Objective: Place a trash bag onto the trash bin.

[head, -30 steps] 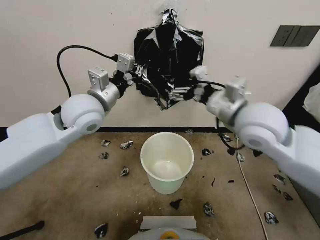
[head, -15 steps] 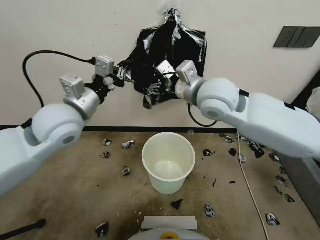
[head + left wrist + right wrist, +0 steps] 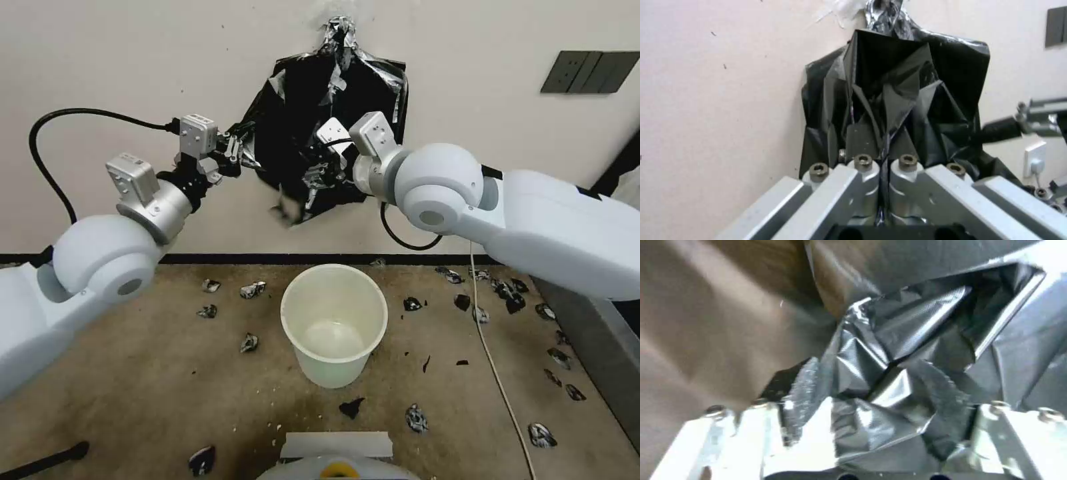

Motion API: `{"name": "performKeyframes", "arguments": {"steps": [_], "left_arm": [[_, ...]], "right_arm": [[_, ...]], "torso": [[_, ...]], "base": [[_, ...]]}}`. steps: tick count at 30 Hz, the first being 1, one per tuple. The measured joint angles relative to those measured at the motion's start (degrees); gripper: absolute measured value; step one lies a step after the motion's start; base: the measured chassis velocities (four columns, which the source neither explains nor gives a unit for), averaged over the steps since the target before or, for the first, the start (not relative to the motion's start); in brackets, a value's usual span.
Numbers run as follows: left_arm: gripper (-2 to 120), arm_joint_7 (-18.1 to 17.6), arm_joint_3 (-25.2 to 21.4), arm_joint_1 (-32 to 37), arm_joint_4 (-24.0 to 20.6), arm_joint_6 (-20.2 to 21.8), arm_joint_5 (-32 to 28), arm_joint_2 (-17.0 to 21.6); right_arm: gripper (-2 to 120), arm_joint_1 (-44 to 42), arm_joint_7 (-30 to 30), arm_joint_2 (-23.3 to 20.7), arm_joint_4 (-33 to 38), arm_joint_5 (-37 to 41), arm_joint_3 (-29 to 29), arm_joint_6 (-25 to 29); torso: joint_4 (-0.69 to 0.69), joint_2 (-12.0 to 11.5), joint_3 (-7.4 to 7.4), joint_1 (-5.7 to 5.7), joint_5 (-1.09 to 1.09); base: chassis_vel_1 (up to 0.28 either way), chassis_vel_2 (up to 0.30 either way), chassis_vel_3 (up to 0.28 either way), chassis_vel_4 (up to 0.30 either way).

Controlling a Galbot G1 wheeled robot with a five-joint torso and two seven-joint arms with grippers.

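A glossy black trash bag hangs against a pale wall, above a cream-white trash bin standing on the brown floor. The left gripper pinches the bag's left edge, jaws closed on the plastic. The right gripper reaches into the bag's lower middle, its jaws spread with crinkled plastic bunched between them. Small black scraps litter the floor.

The trash bag is glossy black with silvery creases, the trash bin cream-white, the floor mottled brown.
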Motion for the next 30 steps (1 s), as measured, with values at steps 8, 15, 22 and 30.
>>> {"name": "performKeyframes", "arguments": {"steps": [8,15,22,30], "left_arm": [[0,-0.1,2.6,-1.5,0.7,-0.4,0.9,-1.4],[0,-0.2,4.7,-4.1,0.4,-0.4,0.9,-1.6],[0,-0.3,5.1,-4.5,0.1,-0.4,0.8,-1.6],[0,-0.4,5.2,-4.5,-0.1,-0.4,0.7,-1.7]], "right_arm": [[60,-0.4,2.0,-1.6,1.7,5.3,-2.0,0.0],[78,0.1,2.4,-1.2,-0.6,5.2,-4.0,0.1],[64,0.1,4.2,-0.6,-1.6,4.8,-4.7,0.1],[36,0.7,4.2,-0.5,-2.0,2.9,-5.8,0.1]], "torso": [[-0.01,0.0,0.00,0.00,0.01],[-0.01,0.0,0.00,0.00,0.01],[0.00,0.0,0.00,0.00,0.00],[0.00,0.0,0.00,0.00,0.00]], "base": [[0.000,0.000,0.000,0.000],[0.000,0.000,0.000,0.000],[0.000,0.000,0.000,0.000],[0.000,0.000,0.000,0.000]]}}
